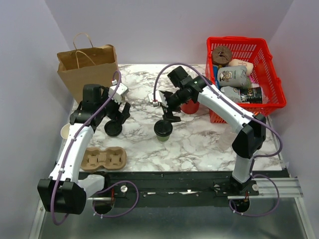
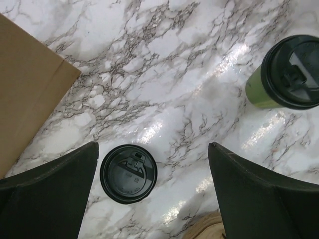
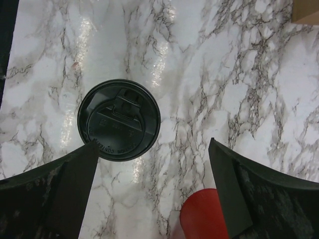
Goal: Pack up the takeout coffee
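Note:
The takeout coffee, an olive-green cup with a black lid, stands upright mid-table. The right wrist view shows its lid from above, and the left wrist view shows it at the upper right. My right gripper is open and empty, hovering just above and behind the cup. My left gripper is open and empty above a loose black lid, which lies flat on the marble near its left finger.
A brown paper bag stands at the back left. A cardboard cup carrier lies at the front left, with a cream cup beside it. A red cup stands by a red basket of packets.

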Controlling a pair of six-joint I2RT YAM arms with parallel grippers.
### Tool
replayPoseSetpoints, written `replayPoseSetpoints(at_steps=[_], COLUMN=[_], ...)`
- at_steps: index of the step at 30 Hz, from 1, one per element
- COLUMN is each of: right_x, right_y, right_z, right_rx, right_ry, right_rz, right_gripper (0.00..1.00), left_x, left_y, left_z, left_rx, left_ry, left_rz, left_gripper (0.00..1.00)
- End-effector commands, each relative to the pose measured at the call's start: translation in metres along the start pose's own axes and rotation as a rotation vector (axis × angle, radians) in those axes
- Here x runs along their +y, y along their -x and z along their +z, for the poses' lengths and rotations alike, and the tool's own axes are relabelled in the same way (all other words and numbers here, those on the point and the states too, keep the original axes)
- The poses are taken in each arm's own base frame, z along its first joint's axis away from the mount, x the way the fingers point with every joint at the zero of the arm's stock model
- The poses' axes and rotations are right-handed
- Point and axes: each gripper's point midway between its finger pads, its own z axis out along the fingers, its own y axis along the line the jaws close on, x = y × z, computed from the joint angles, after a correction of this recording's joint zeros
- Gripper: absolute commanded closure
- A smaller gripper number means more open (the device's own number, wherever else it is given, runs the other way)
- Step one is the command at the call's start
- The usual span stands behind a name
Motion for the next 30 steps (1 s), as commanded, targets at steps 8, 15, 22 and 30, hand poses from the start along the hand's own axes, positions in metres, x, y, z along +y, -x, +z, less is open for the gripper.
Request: replayPoseSetpoints(at_steps=[8,15,22,30], right_x=[0.035,0.035,0.030,0.046], right_y=[0.020,0.031,0.028,-0.004], right_z=[0.028,0.067,0.102,0.128], right_rx=[-0.038,0.025,0.158,0.344], right_ry=[0.202,0.178,0.126,0.178], right_rz=[-0.080,-0.102,-0.189,-0.283], right_gripper=[0.00,0.00,0.00,0.05], left_x=[0.026,0.026,0.023,0.016], left_y=[-0.014,0.002,0.008,0.013], left_z=[-0.019,-0.020,-0.017,-0.021], left_rx=[0.002,-0.015,-0.040,-0.093], left_ry=[0.099,0.062,0.042,0.032], left_rz=[-0.150,-0.161,-0.196,-0.204], left_gripper=[0.01,0.01,0.01,0.01])
